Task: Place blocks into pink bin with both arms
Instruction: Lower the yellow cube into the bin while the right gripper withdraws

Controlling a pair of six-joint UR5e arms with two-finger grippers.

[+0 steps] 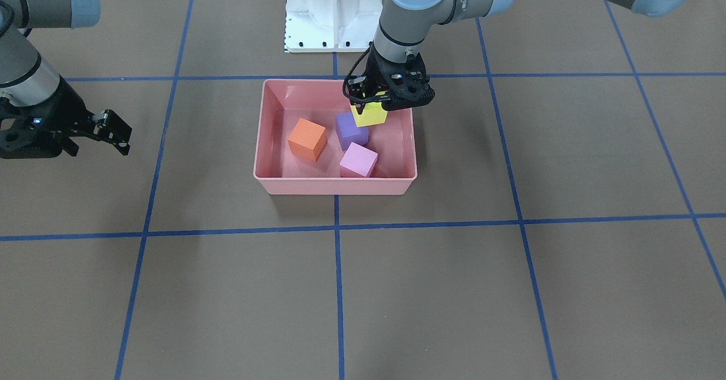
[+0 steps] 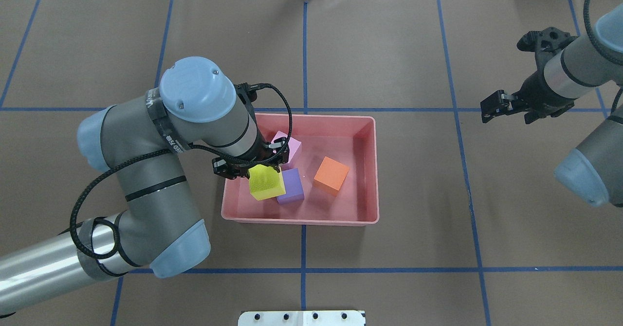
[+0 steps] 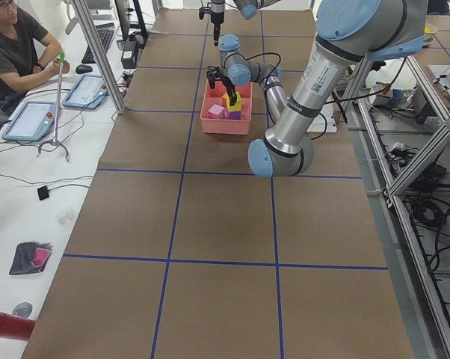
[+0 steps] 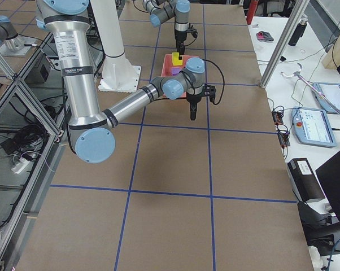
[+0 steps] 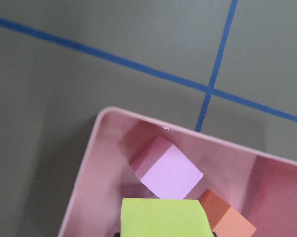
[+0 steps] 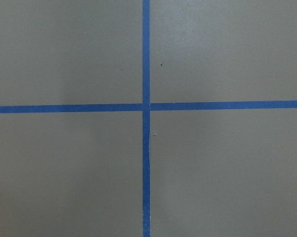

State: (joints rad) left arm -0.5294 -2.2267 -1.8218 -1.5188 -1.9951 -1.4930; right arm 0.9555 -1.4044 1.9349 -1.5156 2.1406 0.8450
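Observation:
The pink bin (image 1: 334, 184) sits at the table's middle. In it lie the orange block (image 1: 307, 139), the dark purple block (image 1: 349, 131) and the light pink-lilac block (image 1: 358, 160). My left gripper (image 1: 379, 103) is shut on the yellow block (image 1: 368, 114) and holds it over the bin's corner nearest the robot's left, just above the purple block. The overhead view shows the yellow block (image 2: 266, 182) under the left gripper (image 2: 253, 165). My right gripper (image 1: 116, 133) hovers far off to the robot's right of the bin, empty, its fingers apart.
The white base pedestal (image 1: 333, 11) stands just behind the bin. Blue tape lines (image 1: 336, 229) cross the brown table cover. An operator (image 3: 16, 45) sits with tablets at a side table beyond the table's far edge.

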